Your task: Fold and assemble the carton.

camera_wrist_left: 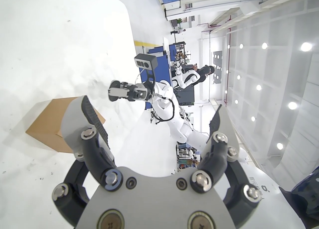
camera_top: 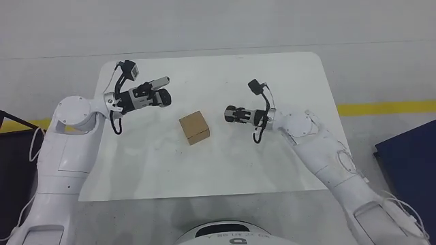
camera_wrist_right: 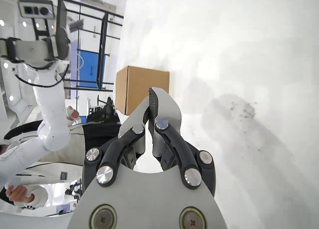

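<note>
Carton [camera_top: 194, 127]: stands as a closed brown cube on the white table [camera_top: 286, 170], roughly mid-surface. In the top view its upper face is flat and shut, with no flap standing up. The side faces in both wrist views are square and smooth, with crisp corners.

Left gripper [camera_top: 165, 90]: off to one side of the carton and a little farther from the robot, apart from it. Fingers [camera_wrist_left: 92, 115] spread wide and released, nothing between them.

Right gripper [camera_top: 228, 114]: on the opposite side of the carton, near but not touching, tip pointing toward it. Pads [camera_wrist_right: 152, 105] clenched together on nothing.

Progress, as a judgement: folding and forming look done, since the box holds its shape unaided with neither gripper on it. The face resting on the table is hidden, so I cannot tell whether those flaps are tucked. What may be left is at most a check press on the top face; otherwise the task looks at or close to its end.
</note>
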`<state>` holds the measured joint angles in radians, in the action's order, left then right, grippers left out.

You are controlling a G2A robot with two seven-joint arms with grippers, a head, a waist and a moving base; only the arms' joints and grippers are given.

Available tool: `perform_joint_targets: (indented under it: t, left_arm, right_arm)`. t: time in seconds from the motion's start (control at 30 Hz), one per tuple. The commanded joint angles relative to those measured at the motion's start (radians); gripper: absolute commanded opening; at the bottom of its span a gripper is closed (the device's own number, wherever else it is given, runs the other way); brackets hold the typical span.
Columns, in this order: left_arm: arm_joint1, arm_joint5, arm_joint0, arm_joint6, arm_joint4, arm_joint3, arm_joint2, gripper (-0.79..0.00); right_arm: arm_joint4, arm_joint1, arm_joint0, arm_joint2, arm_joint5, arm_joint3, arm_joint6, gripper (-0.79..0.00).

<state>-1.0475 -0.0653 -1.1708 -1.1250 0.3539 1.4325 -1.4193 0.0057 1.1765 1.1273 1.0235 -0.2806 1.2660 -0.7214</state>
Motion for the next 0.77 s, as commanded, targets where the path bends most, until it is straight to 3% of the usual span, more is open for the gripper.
perform_joint_targets:
  t: [0.0, 0.03, 0.07, 0.1, 0.13, 0.17, 0.23, 0.47, 0.6, 0.73]
  left_arm:
    - [-0.002, -0.004, 0.006, 0.02, 0.029, -0.003, 0.001, 0.0]
    - [-0.003, -0.004, 0.006, 0.024, 0.038, -0.005, 0.0, 0.0]
    - [-0.003, -0.004, 0.006, 0.024, 0.038, -0.005, 0.0, 0.0]
    - [-0.003, -0.004, 0.006, 0.024, 0.038, -0.005, 0.0, 0.0]
    - [-0.003, -0.004, 0.006, 0.024, 0.038, -0.005, 0.0, 0.0]
    - [-0.003, -0.004, 0.006, 0.025, 0.041, -0.005, 0.0, 0.0]
    - [-0.003, -0.004, 0.006, 0.025, 0.038, -0.005, 0.0, -0.001]
    - [-0.003, -0.004, 0.006, 0.024, 0.038, -0.005, 0.0, 0.0]
    - [-0.003, -0.004, 0.006, 0.024, 0.038, -0.005, 0.0, 0.0]
    - [-0.003, -0.004, 0.006, 0.024, 0.038, -0.005, 0.0, 0.0]
  right_arm:
    - [0.022, -0.015, 0.053, 0.08, -0.068, 0.038, 0.081, -0.785]
    - [0.025, -0.022, 0.08, 0.118, -0.106, 0.058, 0.117, -0.779]
    - [0.014, -0.029, 0.108, 0.151, -0.139, 0.078, 0.145, -0.634]
    - [-0.007, -0.034, 0.123, 0.174, -0.154, 0.092, 0.167, -0.135]
    - [-0.007, -0.034, 0.123, 0.174, -0.154, 0.092, 0.167, 0.0]
    - [-0.004, -0.034, 0.123, 0.172, -0.153, 0.091, 0.169, -0.77]
    - [-0.01, -0.035, 0.126, 0.18, -0.157, 0.095, 0.174, -0.682]
    - [-0.006, -0.034, 0.123, 0.173, -0.154, 0.092, 0.167, -0.239]
    - [-0.006, -0.034, 0.123, 0.173, -0.154, 0.092, 0.167, -0.082]
    - [-0.006, -0.034, 0.123, 0.173, -0.154, 0.092, 0.167, -0.01]
